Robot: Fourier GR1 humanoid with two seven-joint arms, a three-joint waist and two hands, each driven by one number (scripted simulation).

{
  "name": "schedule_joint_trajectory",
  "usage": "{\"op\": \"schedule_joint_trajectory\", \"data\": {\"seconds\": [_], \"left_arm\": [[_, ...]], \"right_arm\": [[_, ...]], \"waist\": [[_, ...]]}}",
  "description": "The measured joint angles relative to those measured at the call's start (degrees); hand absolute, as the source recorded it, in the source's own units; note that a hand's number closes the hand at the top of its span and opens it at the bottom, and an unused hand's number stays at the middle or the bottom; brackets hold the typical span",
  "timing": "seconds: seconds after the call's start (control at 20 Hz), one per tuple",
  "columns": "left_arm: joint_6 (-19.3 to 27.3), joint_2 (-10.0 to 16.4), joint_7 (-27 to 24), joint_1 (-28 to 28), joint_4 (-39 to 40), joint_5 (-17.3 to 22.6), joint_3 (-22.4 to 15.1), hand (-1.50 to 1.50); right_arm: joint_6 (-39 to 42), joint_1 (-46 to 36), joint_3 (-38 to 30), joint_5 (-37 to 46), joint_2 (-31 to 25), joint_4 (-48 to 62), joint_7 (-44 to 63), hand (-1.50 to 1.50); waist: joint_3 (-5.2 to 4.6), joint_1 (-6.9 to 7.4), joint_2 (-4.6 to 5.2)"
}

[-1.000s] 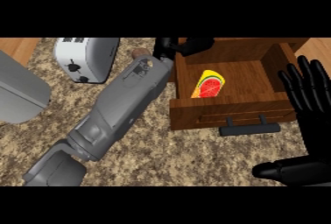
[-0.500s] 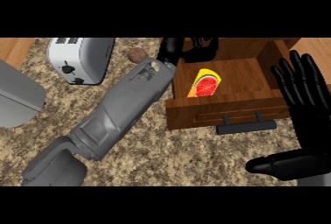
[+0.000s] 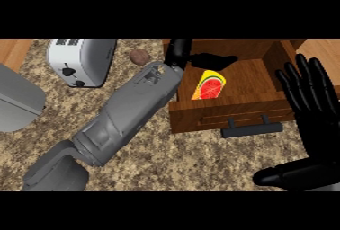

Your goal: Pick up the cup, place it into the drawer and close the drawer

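Reaching across the speckled worktop (image 3: 199,166) with the left forearm (image 3: 126,117), left hand (image 3: 199,58) hovering over the back left corner of the open wooden drawer (image 3: 266,90) — fingers (image 3: 222,59) stretching out to the right, released, grasping nothing. Lying inside the drawer, leaning toward its left side just below those fingers: the red and yellow cup (image 3: 209,85). Resting at the view's right edge beside the drawer, the right hand (image 3: 312,103) — fingers straight, pointing up. Sitting at the worktop's far left, a white toaster (image 3: 79,60), with a small brown round thing (image 3: 139,56) between it and the drawer. Jutting from the drawer's front, a dark handle (image 3: 252,129).
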Motion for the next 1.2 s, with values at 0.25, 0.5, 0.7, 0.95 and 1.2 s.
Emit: {"op": "schedule_joint_trajectory", "data": {"seconds": [0.25, 0.5, 0.7, 0.95, 1.2], "left_arm": [[-1.50, 0.01, -4.41, -0.12, -2.38, 4.05, 2.17, -1.50], [-3.94, 0.18, -5.57, -0.05, -3.97, 6.06, 5.54, -1.50], [-4.19, 1.99, -4.68, 2.28, -7.60, 6.53, 7.61, -1.50], [-4.04, 6.08, -3.65, 8.77, -15.30, 7.51, 9.41, -1.50], [-4.10, 12.09, -1.45, 18.09, -25.14, 7.69, 9.95, -1.50]], "right_arm": [[0.73, 0.77, -0.28, -3.08, -0.16, -1.54, 1.92, -1.50], [2.29, 1.55, -2.04, -5.56, -1.68, -2.27, 2.35, 1.50], [5.04, 2.87, -2.23, -5.68, -4.55, -4.07, 3.35, 1.50], [9.09, 5.96, -1.76, -1.42, -8.39, -5.57, 2.14, 1.50], [10.52, 7.23, -0.33, 3.67, -10.23, -6.71, 2.12, 1.50]], "waist": [[-0.02, 1.19, -0.32], [-0.05, 3.57, -0.89], [-0.07, 5.16, -1.36], [-0.09, 6.74, -1.84], [-0.10, 7.59, -1.97]]}}
